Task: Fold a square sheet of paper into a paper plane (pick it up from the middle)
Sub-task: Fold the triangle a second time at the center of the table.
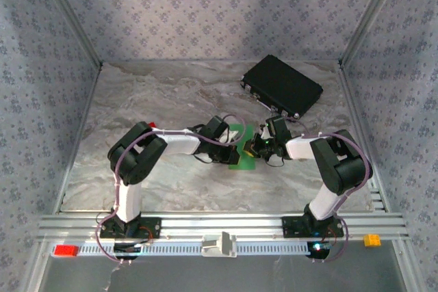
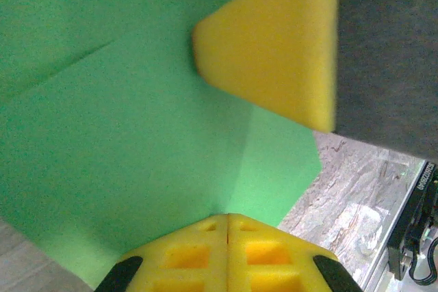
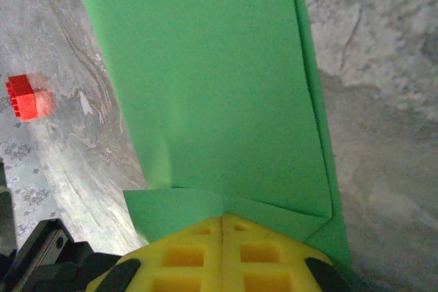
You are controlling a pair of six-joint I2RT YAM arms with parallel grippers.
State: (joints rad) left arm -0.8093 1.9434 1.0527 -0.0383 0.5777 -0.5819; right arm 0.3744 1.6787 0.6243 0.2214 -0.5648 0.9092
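Two yellow foam pairs, left fingers [image 2: 188, 258] and right fingers [image 3: 185, 256], pinch creased green paper [image 3: 212, 80].

I log one marking: small white lettering running vertically on a black housing [image 2: 416, 232] at the lower right of the left wrist view, too blurred to read. Nothing else is legible.

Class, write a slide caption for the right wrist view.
Shut right gripper at a folded edge of the green paper, marbled table beneath, red block nearby.
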